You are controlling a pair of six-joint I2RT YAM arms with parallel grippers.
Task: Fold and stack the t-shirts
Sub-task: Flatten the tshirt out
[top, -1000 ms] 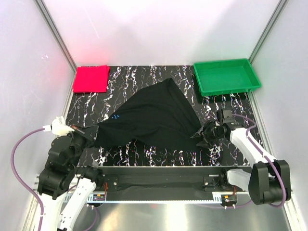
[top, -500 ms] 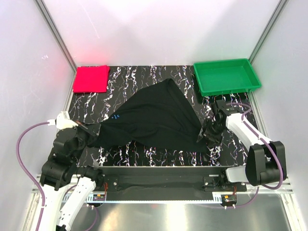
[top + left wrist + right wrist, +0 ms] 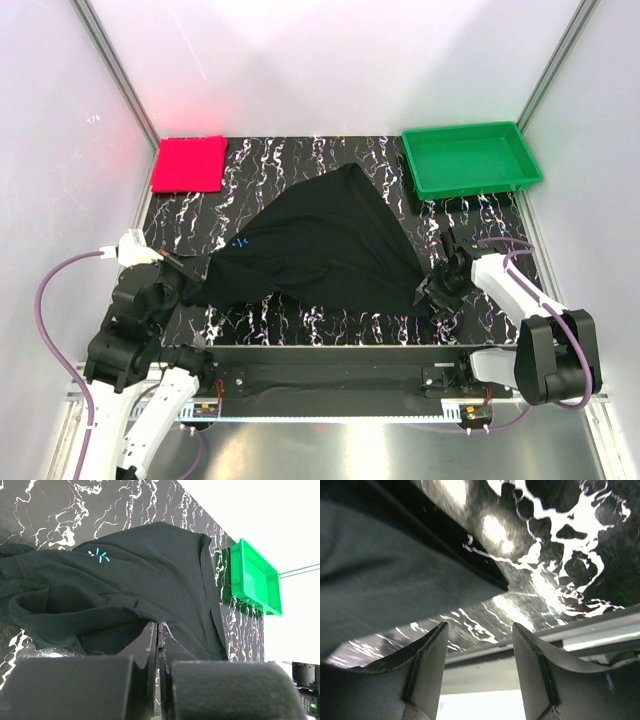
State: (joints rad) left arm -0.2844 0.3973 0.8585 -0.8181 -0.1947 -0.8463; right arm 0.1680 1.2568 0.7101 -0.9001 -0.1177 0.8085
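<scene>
Two tools: left tool [image 3: 188,272] pinched on black t-shirt [image 3: 320,240], unchanged; right tool [image 3: 437,290] gaping, shifted nearer at shirt corner.

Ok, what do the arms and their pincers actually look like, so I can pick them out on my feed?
Both are built alike: the left arm and the right arm have white links between bulky black joints, and a purple cable trails from each. The left pincer is black and blocky. The right pincer has curved, tapering grey faces with dark edges. I see no markings.
</scene>
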